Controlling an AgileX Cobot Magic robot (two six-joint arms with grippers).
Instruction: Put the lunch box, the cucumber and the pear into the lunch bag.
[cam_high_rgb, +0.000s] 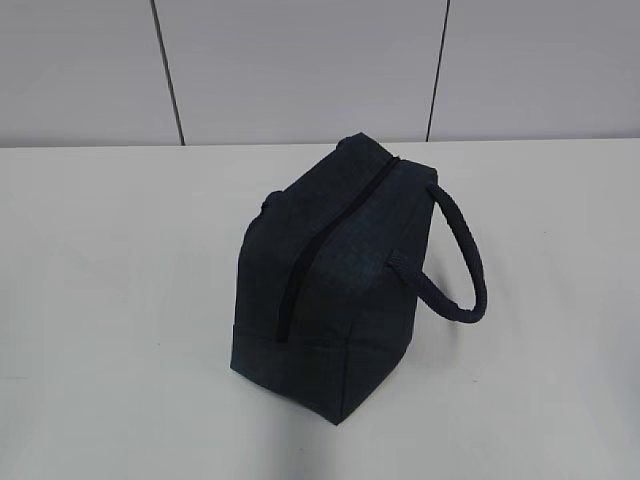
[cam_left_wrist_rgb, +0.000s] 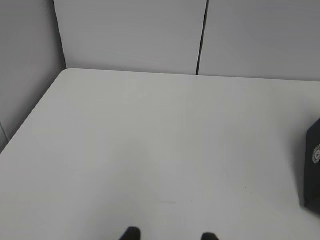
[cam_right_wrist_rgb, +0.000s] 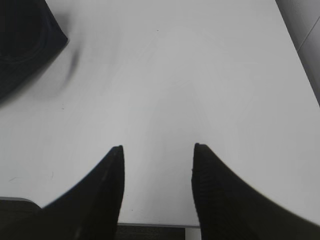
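Observation:
The dark navy lunch bag (cam_high_rgb: 335, 285) stands in the middle of the white table (cam_high_rgb: 120, 300), its top zipper (cam_high_rgb: 320, 240) shut and one thick loop handle (cam_high_rgb: 462, 255) hanging to the right. A corner of the bag shows in the left wrist view (cam_left_wrist_rgb: 312, 170) and in the right wrist view (cam_right_wrist_rgb: 25, 45). My left gripper (cam_left_wrist_rgb: 171, 235) is open and empty above bare table. My right gripper (cam_right_wrist_rgb: 158, 150) is open and empty near the table's front edge. The lunch box, cucumber and pear are out of view. Neither gripper shows in the exterior view.
Grey wall panels (cam_high_rgb: 300, 70) stand behind the table. The table's left edge (cam_left_wrist_rgb: 30, 115) and far corner show in the left wrist view, its right edge (cam_right_wrist_rgb: 295, 50) and near edge (cam_right_wrist_rgb: 155, 225) in the right wrist view.

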